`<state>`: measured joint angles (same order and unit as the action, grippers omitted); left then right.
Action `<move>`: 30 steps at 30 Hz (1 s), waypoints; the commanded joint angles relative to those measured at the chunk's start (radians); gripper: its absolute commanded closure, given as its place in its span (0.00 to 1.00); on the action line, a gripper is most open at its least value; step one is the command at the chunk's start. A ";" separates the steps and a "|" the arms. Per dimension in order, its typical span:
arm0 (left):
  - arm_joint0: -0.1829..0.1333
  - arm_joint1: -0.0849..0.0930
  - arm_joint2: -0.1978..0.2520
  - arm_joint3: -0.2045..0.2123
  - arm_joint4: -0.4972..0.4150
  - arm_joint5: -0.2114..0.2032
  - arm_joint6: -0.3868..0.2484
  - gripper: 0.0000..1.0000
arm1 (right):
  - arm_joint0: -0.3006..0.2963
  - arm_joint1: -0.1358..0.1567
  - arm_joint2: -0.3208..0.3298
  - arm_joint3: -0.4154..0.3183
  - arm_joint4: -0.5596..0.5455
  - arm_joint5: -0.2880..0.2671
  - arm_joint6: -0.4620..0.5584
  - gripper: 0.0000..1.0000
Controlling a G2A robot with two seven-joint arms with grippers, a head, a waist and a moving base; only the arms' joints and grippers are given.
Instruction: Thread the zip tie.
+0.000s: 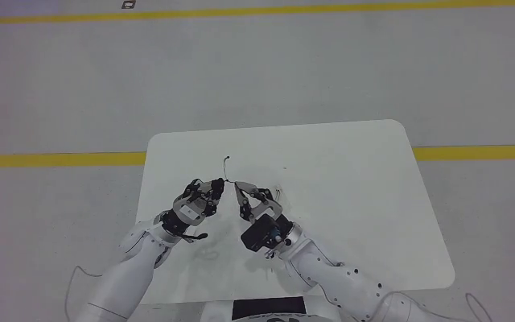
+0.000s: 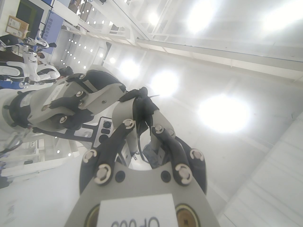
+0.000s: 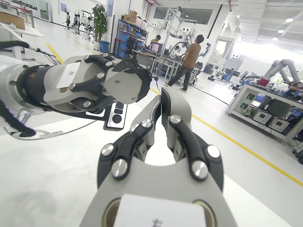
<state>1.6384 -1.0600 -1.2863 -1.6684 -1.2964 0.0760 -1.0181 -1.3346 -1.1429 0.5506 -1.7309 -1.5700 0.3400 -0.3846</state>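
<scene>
Looking down from above, both arms meet over the left part of the white bench [image 1: 362, 161]. The left gripper [image 1: 214, 191] and right gripper [image 1: 242, 193] are tip to tip, just about touching. The zip tie [image 1: 225, 169] is only a thin dark strand from up there. One end runs between the two tips and the rest curves off toward the far edge.

The right wrist view gives you the detail the top one can't. The right gripper [image 3: 161, 98] has its fingers pressed flat together on the strap, which comes up out of the tip. There's a small knob on the strap right beside the left gripper's black-padded tip.

The left wrist view looks up into the ceiling lights [image 2: 225, 114]. There the left gripper [image 2: 142, 107] has its padded fingers closed on the dark strap, with a short bit poking out past them.

As for room, the bench's left edge is fairly close to the left arm and the near edge sits under the forearms. Lots of bench stretches off to the right and the far side.
</scene>
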 commanded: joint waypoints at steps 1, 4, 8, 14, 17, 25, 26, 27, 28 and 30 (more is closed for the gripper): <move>0.000 0.000 0.000 0.000 0.000 0.000 0.000 1.00 | -0.003 0.002 0.003 -0.001 0.000 0.000 0.001 1.00; 0.000 0.000 0.000 0.000 0.000 0.000 0.000 1.00 | -0.009 0.005 0.010 -0.003 0.000 0.000 0.002 1.00; 0.000 0.000 0.000 0.000 0.000 0.000 0.000 1.00 | -0.017 0.010 0.018 -0.006 0.000 0.000 0.004 1.00; 0.000 0.000 0.000 0.000 0.000 0.000 0.000 1.00 | -0.026 0.016 0.026 -0.011 0.000 0.000 0.010 1.00; 0.000 0.000 0.000 0.000 0.000 0.000 0.000 1.00 | -0.029 0.018 0.028 -0.013 0.000 0.000 0.012 1.00; 0.000 0.000 0.000 0.000 0.000 0.000 0.000 1.00 | -0.040 0.022 0.039 -0.018 0.000 0.000 0.022 1.00; 0.000 0.000 0.000 0.000 0.000 0.000 0.000 1.00 | -0.041 0.022 0.039 -0.018 0.000 0.000 0.024 1.00; 0.000 0.000 0.000 0.000 0.000 0.000 0.000 1.00 | -0.042 0.022 0.039 -0.018 0.000 0.000 0.026 1.00; 0.000 0.000 0.000 0.000 0.000 0.000 0.000 1.00 | -0.042 0.022 0.039 -0.018 0.000 0.000 0.027 1.00; 0.000 0.000 0.000 0.000 0.000 0.000 0.000 1.00 | -0.042 0.022 0.039 -0.017 0.000 0.000 0.030 1.00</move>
<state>1.6384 -1.0600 -1.2863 -1.6684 -1.2964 0.0760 -1.0181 -1.3766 -1.1208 0.5896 -1.7484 -1.5700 0.3400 -0.3555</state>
